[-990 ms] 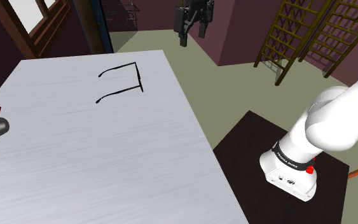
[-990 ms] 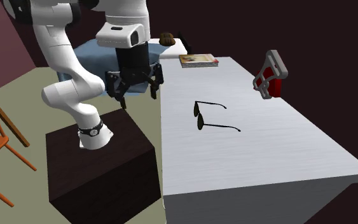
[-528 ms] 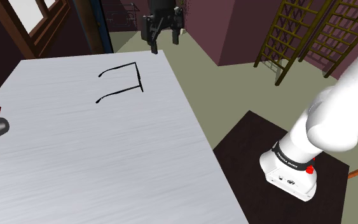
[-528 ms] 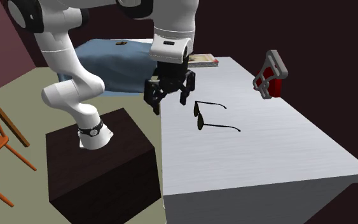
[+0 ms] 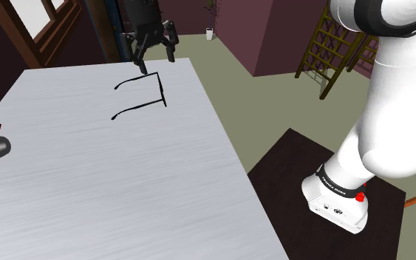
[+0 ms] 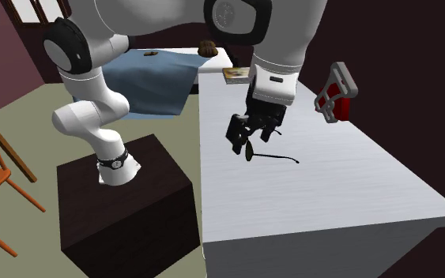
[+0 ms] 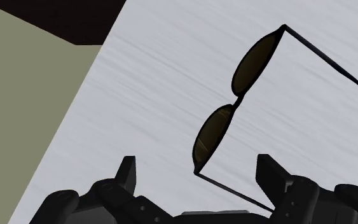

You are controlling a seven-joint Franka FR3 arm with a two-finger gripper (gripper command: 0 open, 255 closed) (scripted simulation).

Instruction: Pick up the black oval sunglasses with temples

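While the gripper (image 5: 158, 61) hovered wide open, the sunglasses (image 5: 161, 90) lay on the desk (image 5: 110, 185) at its six o'clock in the shoulder view. An off-centre pinch could skid the thin frame away.

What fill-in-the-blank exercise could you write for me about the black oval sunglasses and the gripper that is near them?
1. The black oval sunglasses lie on a pale grey ____.
2. The all-black two-finger gripper hangs over them with its fingers ____.
3. The sunglasses have ____ dark lenses.
Missing words: table; open; two.
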